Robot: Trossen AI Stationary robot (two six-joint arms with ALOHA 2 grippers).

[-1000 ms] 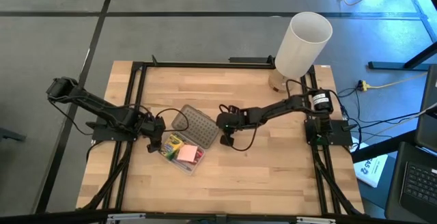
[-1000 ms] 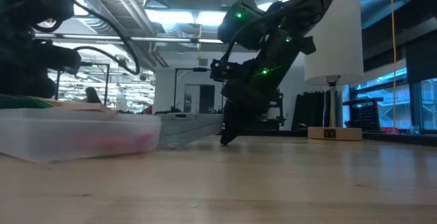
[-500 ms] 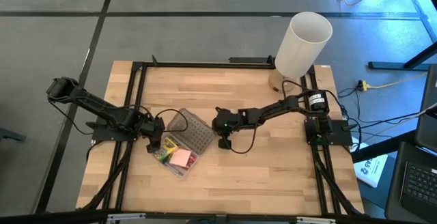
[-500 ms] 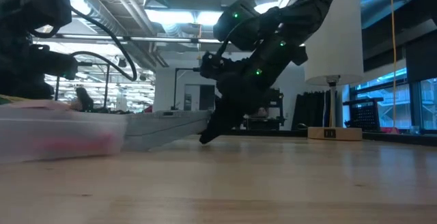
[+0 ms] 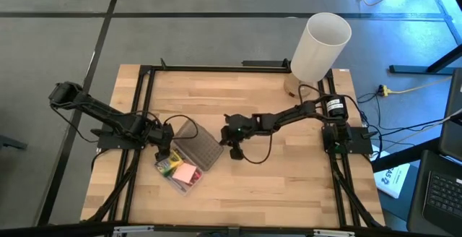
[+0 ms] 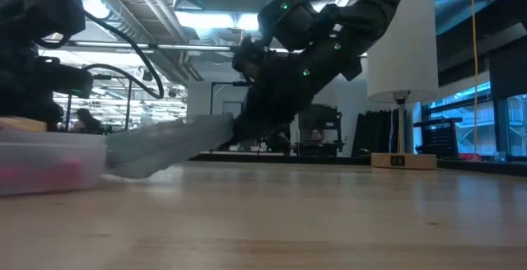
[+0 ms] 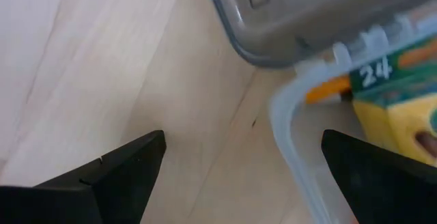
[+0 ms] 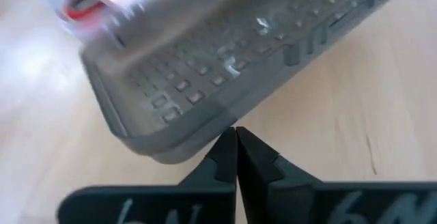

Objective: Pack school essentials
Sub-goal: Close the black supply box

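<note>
Closing the lid is the step in hand, judged from how things lie on the wooden bench point(image 5: 289, 186). Nearest the front edge in the high view, at about seven o'clock from the bench's middle, sits a clear box point(image 5: 175, 183) already filled with school essentials: a pink block point(image 5: 185, 173) and a green-and-yellow crayon box point(image 5: 169, 165), the crayon box also plain in the left wrist view point(image 7: 403, 94). The box's long axis runs diagonally, from ten o'clock toward four o'clock. Just beyond it, the grey dotted lid point(image 5: 196, 147) is hinged up at a slant over the box's far side. The left tool point(image 5: 164, 152) waits at nine o'clock, just beside the box's corner, its fingers point(image 7: 116, 173) spread wide and holding nothing. The right tool point(image 5: 232, 146) sits at the bench's middle, fingers pinched shut and empty, their tips pressed against the lid's free edge point(image 8: 205, 125). The next move probably calls for pushing the lid farther toward eight o'clock and downward until it seats, while the box stays braced. Farthest away, at one o'clock, stands a tall white cylinder point(image 5: 320, 45).
</note>
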